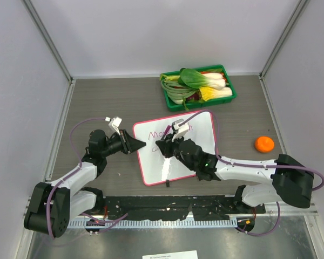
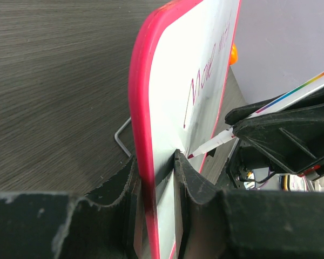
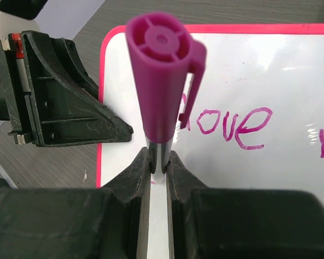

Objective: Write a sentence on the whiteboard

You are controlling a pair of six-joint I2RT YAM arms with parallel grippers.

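Restraint comes from the left tool [image 1: 139, 144], which is clamped on the left edge of the whiteboard [image 1: 151, 161], with one finger on the writing face and one behind the pink frame. I judge this grip anchors the board so that pen pressure cannot slide it. The board sits mid-bench between the two arms, turned at an angle. It does not lie flat but is propped up.

Magenta lettering reading "Move" runs across the far part of the face, with a further stroke beyond it.

The right tool [image 3: 159, 162] is closed tight on a marker [image 3: 161, 81], gripping the barrel near the writing tip, well away from the purple cap parked on its rear end. The tip points down at the face near the left edge, below the written line. I cannot confirm contact. I judge this placement suits starting a second line.

A green tray [image 1: 233, 96] of vegetables stands at the far side. An orange [image 1: 264, 144] lies to the right, well apart from the board.
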